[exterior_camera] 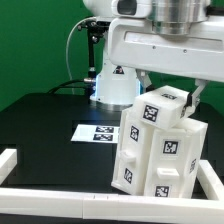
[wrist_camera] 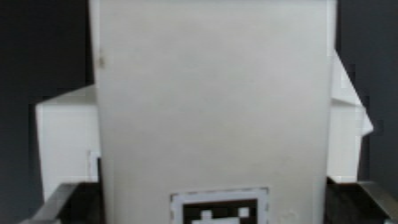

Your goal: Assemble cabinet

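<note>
The cabinet (exterior_camera: 160, 140) is a large white box-like body with several black-and-white tags. It stands tilted at the exterior view's right, near the front rail. My gripper (exterior_camera: 168, 92) is at its top end, with the jaws on either side of it. In the wrist view the cabinet's white face (wrist_camera: 214, 100) fills the space between the dark fingers (wrist_camera: 63, 205), and one tag (wrist_camera: 221, 208) shows at the gripper (wrist_camera: 210, 205). The jaws look shut on the cabinet. Its lower parts are hidden in the wrist view.
The marker board (exterior_camera: 100, 133) lies flat on the black table, to the exterior view's left of the cabinet. A low white border rail (exterior_camera: 40, 195) runs along the front and left edges. The arm's white base (exterior_camera: 115, 85) stands at the back.
</note>
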`<state>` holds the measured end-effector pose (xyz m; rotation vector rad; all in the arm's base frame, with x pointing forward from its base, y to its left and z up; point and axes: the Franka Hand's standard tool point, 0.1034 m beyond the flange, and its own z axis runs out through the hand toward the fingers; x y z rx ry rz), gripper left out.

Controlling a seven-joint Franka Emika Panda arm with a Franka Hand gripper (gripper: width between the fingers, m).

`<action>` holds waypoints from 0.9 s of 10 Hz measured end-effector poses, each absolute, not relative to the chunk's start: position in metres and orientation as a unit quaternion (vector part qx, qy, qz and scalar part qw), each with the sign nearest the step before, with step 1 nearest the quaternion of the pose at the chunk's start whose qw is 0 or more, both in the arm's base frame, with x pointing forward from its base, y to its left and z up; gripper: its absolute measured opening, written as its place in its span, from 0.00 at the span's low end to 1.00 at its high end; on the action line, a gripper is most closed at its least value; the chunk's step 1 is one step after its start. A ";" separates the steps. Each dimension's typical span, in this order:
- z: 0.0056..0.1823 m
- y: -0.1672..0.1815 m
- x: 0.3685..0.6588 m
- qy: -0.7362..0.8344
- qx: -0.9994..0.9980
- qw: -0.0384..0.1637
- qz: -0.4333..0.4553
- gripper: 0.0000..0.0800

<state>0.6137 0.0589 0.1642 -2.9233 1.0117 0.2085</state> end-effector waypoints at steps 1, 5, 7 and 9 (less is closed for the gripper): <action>0.165 0.060 0.614 0.349 -0.934 0.020 0.067 0.69; 0.165 0.063 0.616 0.463 -0.884 0.014 0.067 0.69; 0.164 0.063 0.614 0.608 -0.791 0.042 0.049 0.69; 0.165 0.066 0.614 0.674 -0.733 0.084 0.033 0.69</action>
